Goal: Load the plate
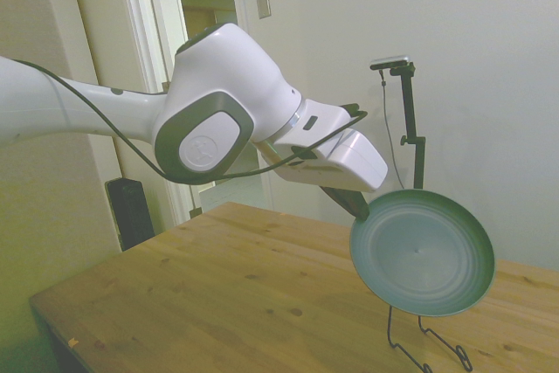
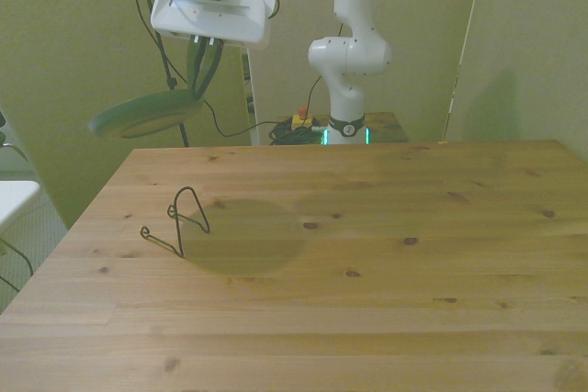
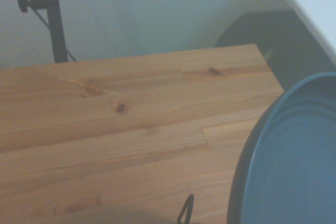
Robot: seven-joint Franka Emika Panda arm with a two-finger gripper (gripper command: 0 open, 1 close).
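While hand (image 1: 356, 205) grips plate (image 1: 424, 253) | fingertips hidden | rack (image 2: 180, 222) below

White Franka arm (image 1: 131, 111) reaches in high above the table, forearm roughly level, elbow housing bulky and rounded. Wrist (image 1: 301, 124) angles downward from the last joint, with the flat white hand block tilted toward the far side. Gripper (image 1: 354, 203) points down and outward, its dark fingers (image 2: 204, 61) closed onto the rim of the plate (image 1: 424, 255), carrying it clear of the table. In the front view the gripper (image 2: 202, 71) sits at the front view's left, well above the tabletop, with the base column upright at the far edge.
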